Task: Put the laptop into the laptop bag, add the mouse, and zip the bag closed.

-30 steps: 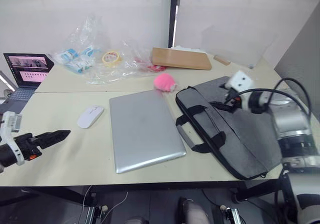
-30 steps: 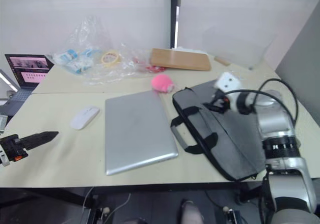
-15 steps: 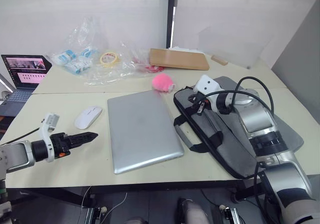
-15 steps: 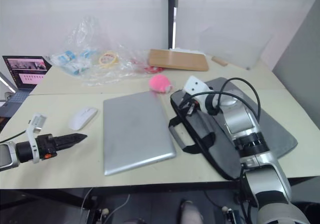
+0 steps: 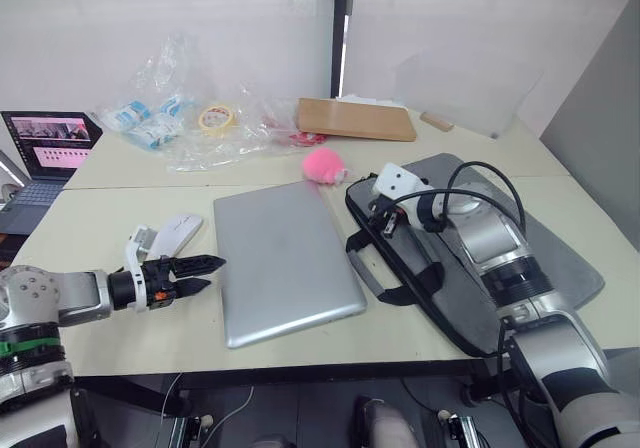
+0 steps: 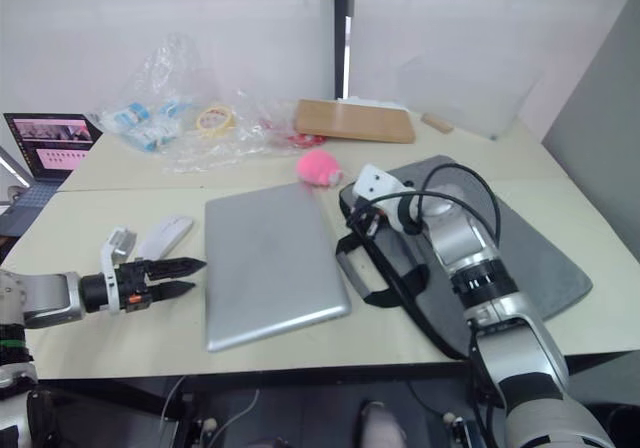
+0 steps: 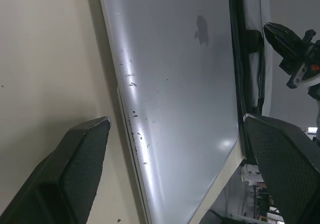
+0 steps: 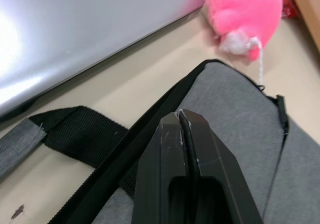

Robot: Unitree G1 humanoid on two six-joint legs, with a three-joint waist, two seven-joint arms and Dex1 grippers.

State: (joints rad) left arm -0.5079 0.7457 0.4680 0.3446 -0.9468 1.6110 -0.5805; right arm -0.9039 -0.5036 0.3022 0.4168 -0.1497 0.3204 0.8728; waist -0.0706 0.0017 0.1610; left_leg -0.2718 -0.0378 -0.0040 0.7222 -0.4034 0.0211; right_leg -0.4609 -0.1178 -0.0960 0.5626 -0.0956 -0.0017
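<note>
Two grippers close in on a desk job barely begun. From the head camera, the laptop (image 5: 288, 259) lies flat on the table (image 5: 120, 333), outside the laptop bag (image 5: 480, 268), which sits just to its right with handles splayed toward it. The mouse (image 5: 175, 234) rests just left of the laptop, a fluffy pink ball (image 5: 327, 165) by its far corner. The left gripper (image 5: 204, 273) points at the laptop's left edge, fingers parted and empty; the right gripper (image 6: 355, 221) hovers over the bag's near top corner.

From the left wrist, the spread fingers (image 7: 75, 169) frame the laptop's edge without touching it.

From the right wrist, the right gripper's fingers (image 8: 185, 154) are pressed together, holding nothing, above the bag's black zipper trim (image 8: 150, 129).

Risk: the thin slab sits flush on the table, so the fingers may slide over it or shove it into the bag's handles.
</note>
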